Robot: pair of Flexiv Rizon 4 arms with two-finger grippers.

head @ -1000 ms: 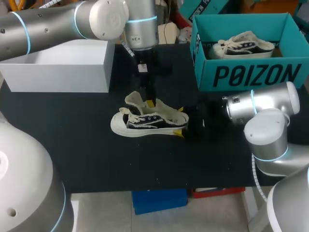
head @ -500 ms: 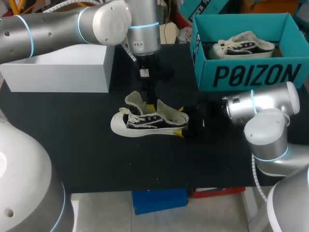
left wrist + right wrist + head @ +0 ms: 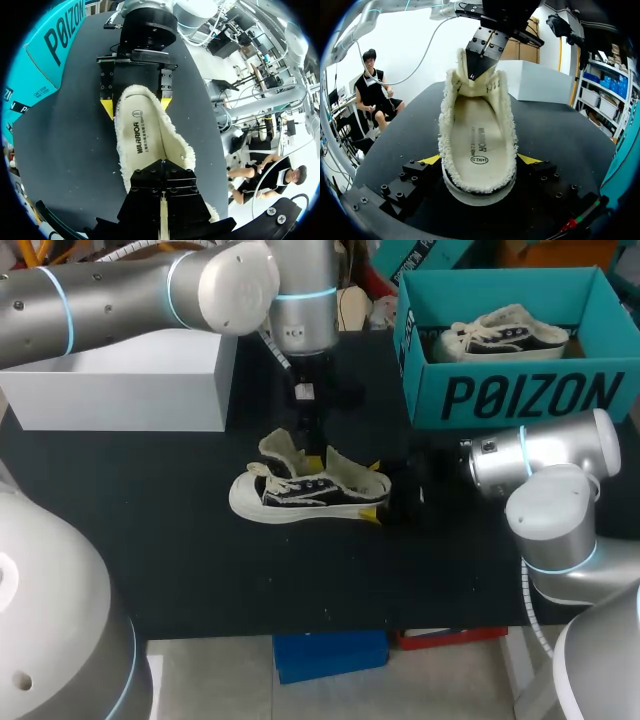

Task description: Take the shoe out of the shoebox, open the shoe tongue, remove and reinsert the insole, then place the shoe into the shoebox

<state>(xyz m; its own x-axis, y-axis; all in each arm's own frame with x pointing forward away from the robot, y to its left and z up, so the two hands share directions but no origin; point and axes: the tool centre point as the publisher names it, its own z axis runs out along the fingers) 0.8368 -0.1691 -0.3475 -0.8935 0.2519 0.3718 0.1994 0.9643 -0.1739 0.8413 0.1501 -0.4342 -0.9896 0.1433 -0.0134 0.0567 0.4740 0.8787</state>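
Shoe point(image 3: 305, 492) on table point(image 3: 200, 580), long axis straight out from right gripper point(image 3: 374, 490). Heel sits between its jaws, toe points away, toward my left side. Opening faces up, insole point(image 3: 477, 140) showing from heel to middle.

Right jaws wide, one yellow tip on each side of heel, gripping it.

Left gripper point(image 3: 312, 445) hangs tilted over the laced end, tips down at the fleece tongue point(image 3: 280, 450). Its jaws are narrow, fingers together. Can't tell if they pinch any fleece.

Room: bare mat past the toe and on the near side of both jaws, near table edge well apart. Far side is tighter. Shoebox point(image 3: 520, 395), holding a second shoe point(image 3: 505, 335), is near the right gripper, and white box point(image 3: 130, 390) is out beyond the toe.
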